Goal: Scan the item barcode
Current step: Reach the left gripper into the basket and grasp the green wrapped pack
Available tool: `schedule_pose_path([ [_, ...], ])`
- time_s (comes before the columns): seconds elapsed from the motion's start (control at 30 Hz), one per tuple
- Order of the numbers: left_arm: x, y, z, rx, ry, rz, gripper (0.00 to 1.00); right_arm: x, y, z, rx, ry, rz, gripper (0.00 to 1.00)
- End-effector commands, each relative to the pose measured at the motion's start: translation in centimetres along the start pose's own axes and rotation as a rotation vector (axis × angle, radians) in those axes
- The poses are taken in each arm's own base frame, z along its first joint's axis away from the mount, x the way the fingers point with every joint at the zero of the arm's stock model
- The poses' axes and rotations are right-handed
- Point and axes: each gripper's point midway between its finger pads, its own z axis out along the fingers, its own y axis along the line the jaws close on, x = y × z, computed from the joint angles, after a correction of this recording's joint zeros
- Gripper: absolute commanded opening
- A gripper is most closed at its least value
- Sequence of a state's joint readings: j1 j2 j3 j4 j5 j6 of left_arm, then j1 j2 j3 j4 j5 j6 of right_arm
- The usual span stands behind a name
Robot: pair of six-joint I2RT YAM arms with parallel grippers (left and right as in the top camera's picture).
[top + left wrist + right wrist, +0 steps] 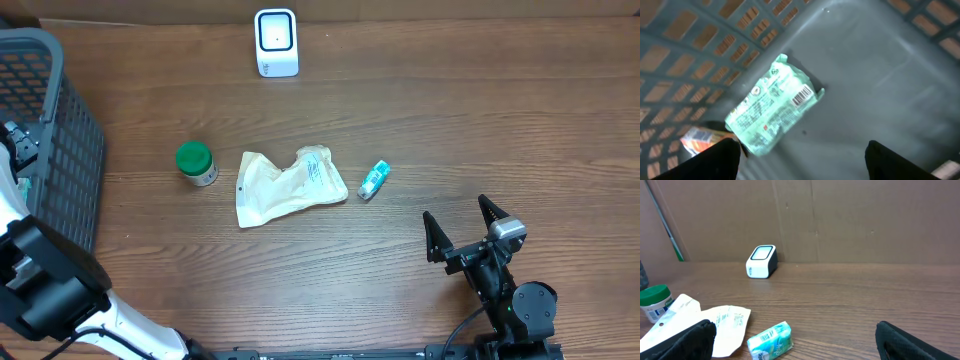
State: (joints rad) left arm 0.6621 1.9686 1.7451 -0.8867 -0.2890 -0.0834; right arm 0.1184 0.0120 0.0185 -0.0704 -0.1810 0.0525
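In the left wrist view a pale green packet lies flat on the floor of the dark basket, its barcode facing up. My left gripper hovers above the basket floor just below the packet, open, with nothing between its fingers. The left finger is next to the packet's lower corner. The white scanner stands at the table's far edge. My right gripper rests open near the front right, empty, facing the scanner.
The basket fills the left edge of the table. An orange packet lies in it beside the green one. On the table are a green-lidded jar, a crumpled white pouch and a small teal packet.
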Motion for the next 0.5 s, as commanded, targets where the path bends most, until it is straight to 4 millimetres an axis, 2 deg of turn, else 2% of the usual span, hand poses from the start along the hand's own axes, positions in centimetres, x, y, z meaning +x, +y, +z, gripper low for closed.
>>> schedule_pose_path([
  [0.0, 1.3, 0.8, 3.0, -0.053, 0.062, 0.093, 0.8, 0.2, 0.0, 0.0, -0.005, -0.003, 0.002, 1.0],
  [0.1, 1.7, 1.1, 4.8, -0.058, 0.086, 0.135, 0.79, 0.2, 0.0, 0.0, -0.005, -0.003, 0.002, 1.0],
  [0.17, 2.3, 1.7, 6.9, -0.057, 0.113, 0.159, 0.78, 0.2, 0.0, 0.0, -0.005, -0.003, 0.002, 1.0],
  [0.23, 2.6, 1.8, 7.8, -0.042, 0.127, 0.169, 0.79, 0.2, 0.0, 0.0, -0.005, -0.003, 0.002, 1.0],
  [0.33, 3.5, 1.3, 10.2, 0.009, 0.153, 0.196, 0.79, 0.2, 0.0, 0.0, -0.005, -0.003, 0.002, 1.0],
  [0.47, 3.8, 0.8, 12.0, 0.03, 0.158, 0.189, 0.78, 0.2, 0.0, 0.0, -0.005, -0.003, 0.002, 1.0],
])
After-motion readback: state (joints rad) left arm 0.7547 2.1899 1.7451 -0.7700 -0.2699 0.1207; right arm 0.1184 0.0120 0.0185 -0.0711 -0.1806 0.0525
